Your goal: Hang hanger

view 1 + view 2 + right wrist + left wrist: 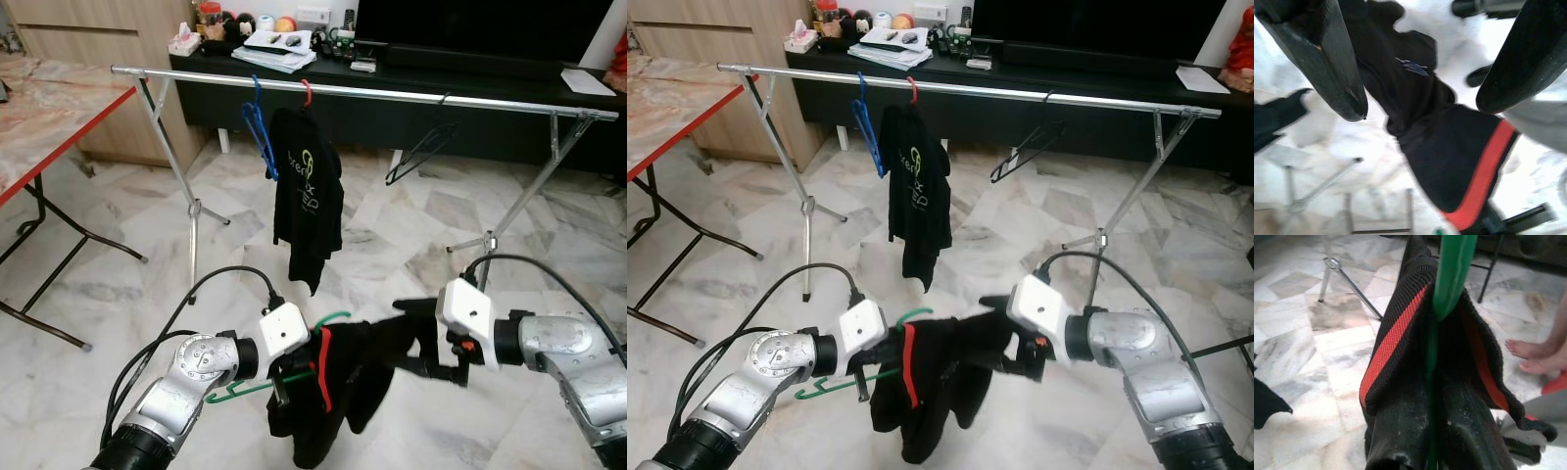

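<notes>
A green hanger (pixel 239 389) carries a black garment with red trim (pixel 338 387), held low over the floor. My left gripper (pixel 292 377) is shut on the hanger just below its hook, and the hanger's green neck (pixel 1449 279) runs between the red-edged collar folds. At the garment's right side my right gripper (pixel 419 341) stands open, its fingers (pixel 1327 63) spread with the black cloth (pixel 1420 112) just beyond them. Further ahead the silver clothes rail (pixel 392 95) spans the room. On it hang a blue hanger (pixel 257 127), a red hanger with a black T-shirt (pixel 309 191) and a bare black hanger (pixel 421 152).
A red-edged folding table (pixel 59 127) stands at the left. Behind the rail a black TV console (pixel 460 73) holds small items. The rail's crossed legs (pixel 191 206) reach the marble floor. A person's bare feet (pixel 1535 355) are close by.
</notes>
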Robot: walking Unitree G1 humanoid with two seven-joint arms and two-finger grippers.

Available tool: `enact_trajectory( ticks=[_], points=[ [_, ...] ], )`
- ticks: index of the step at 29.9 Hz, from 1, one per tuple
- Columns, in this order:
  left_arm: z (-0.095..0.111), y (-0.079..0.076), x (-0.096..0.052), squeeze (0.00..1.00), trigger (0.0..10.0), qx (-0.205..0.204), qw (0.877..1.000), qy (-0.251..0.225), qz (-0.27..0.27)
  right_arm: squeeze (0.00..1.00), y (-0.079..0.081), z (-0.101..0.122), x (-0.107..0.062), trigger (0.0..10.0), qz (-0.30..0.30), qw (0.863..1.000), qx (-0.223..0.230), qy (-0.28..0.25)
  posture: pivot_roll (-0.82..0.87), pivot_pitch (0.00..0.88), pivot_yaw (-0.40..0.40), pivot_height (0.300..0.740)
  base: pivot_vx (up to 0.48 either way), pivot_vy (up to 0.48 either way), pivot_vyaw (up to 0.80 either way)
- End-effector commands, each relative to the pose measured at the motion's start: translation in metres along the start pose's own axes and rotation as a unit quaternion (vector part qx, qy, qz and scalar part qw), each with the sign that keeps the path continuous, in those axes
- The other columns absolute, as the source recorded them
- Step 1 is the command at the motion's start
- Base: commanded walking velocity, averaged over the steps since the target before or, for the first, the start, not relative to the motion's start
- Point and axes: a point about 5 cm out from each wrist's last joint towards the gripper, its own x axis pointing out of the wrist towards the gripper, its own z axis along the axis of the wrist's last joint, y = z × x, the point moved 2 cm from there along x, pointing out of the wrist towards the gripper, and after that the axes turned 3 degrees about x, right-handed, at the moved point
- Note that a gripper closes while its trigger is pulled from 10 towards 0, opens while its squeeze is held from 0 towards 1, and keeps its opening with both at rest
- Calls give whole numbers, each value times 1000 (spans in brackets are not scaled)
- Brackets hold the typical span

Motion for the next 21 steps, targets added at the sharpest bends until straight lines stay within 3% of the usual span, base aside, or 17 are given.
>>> enact_trajectory(
  ticks=[1, 11, 16, 21],
  points=[
    [12, 0, 1, 0, 10000, 30, 999, -14, -25, 0, 1, 2, -2, 10000, 29, 999, -12, 1, -105, 146, -41, 740, 0, 0, 0],
    [13, 1, -2, 0, 10000, 47, 997, -5, -57, 0, 7, -5, 1, 10000, 122, 991, -40, 41, -101, 157, -34, 740, 0, 0, 0],
    [16, 0, 1, 0, 10000, 50, 997, -7, -61, 0, 1, -17, 8, 10000, 98, 991, -55, 74, -98, 156, -30, 740, 0, 0, 0],
    [19, 0, 3, 0, 10000, 51, 996, -11, -66, 0, -10, -17, 18, 10000, 49, 995, -61, 63, -92, 154, -26, 740, 0, 0, 0]
  ],
)
